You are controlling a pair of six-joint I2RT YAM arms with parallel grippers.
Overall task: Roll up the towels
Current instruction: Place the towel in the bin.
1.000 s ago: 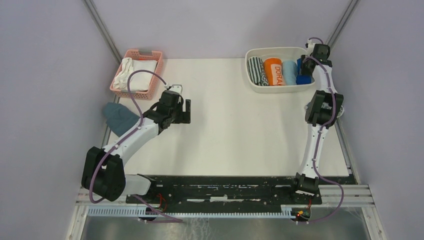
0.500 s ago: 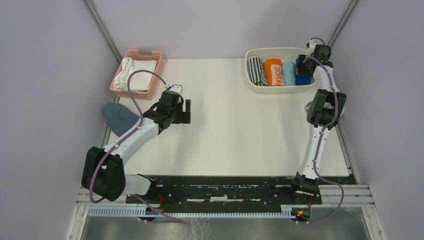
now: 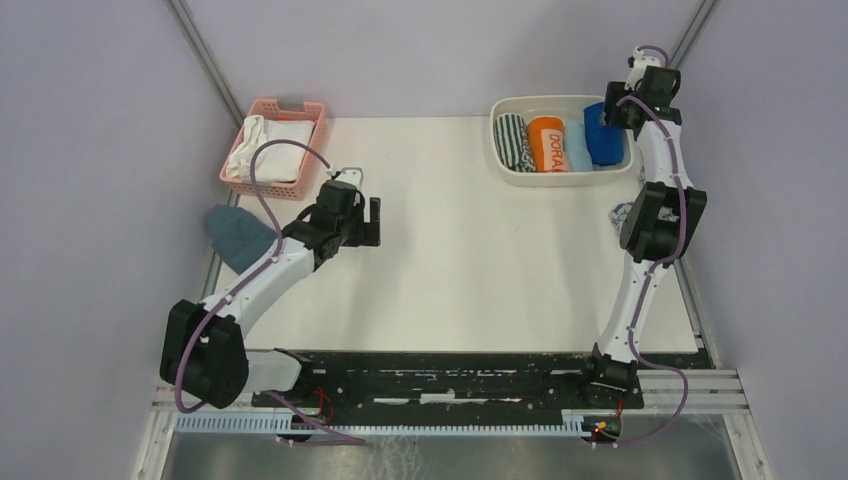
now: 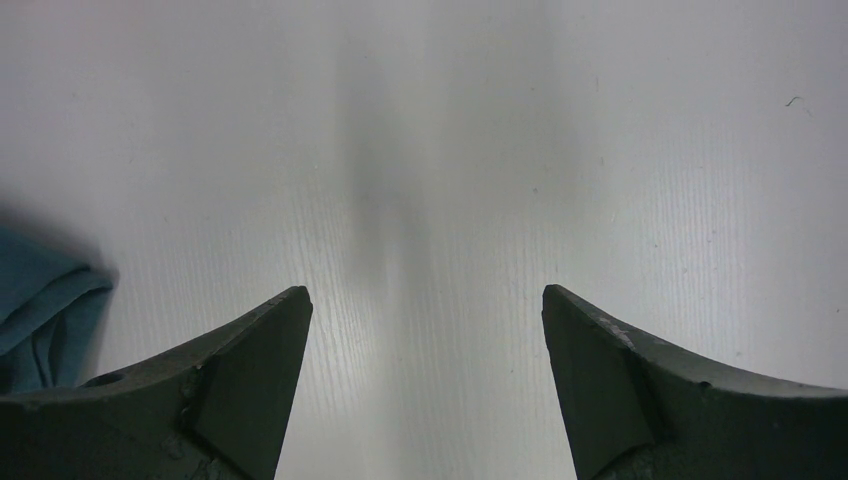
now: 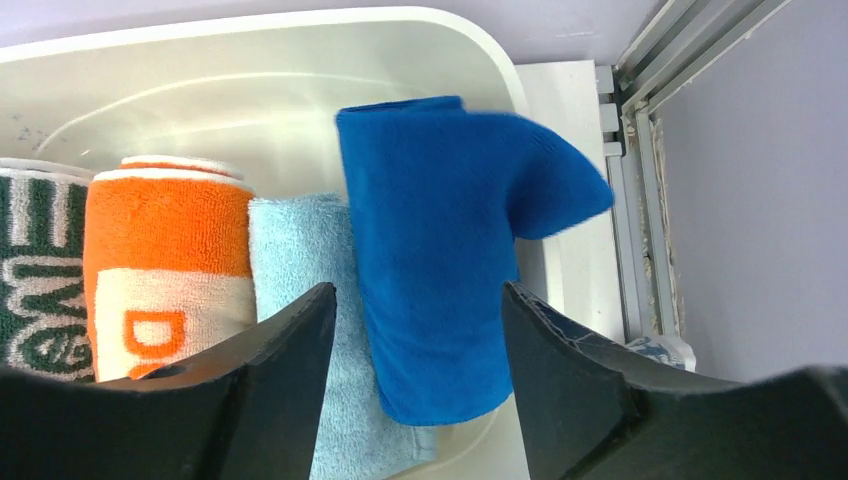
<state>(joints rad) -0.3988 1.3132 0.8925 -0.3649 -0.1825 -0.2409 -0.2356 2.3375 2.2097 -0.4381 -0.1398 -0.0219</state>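
Note:
The royal blue towel (image 5: 450, 250) lies rolled at the right end of the white bin (image 3: 520, 176), one loose corner flaring toward the rim. Beside it lies the rolled light blue towel (image 5: 300, 280). My right gripper (image 5: 418, 290) hovers open over the royal blue towel (image 3: 603, 138), its fingers apart from the cloth on both sides. A bit of the whitish patterned towel (image 3: 621, 213) shows at the table's right edge, mostly hidden behind the right arm. My left gripper (image 3: 375, 222) stands open over bare table, nothing between its fingers (image 4: 270, 340).
The bin also holds an orange rolled towel (image 3: 547, 143) and a green-striped one (image 3: 512, 140). A pink basket (image 3: 300, 108) with white cloths stands at the back left. A dull teal-grey cloth (image 3: 240, 236) lies by the table's left edge, near the left arm.
My right gripper has opened and let go of the royal blue towel, which now lies in the bin; the gripper has drawn up and back. The left arm has barely moved.

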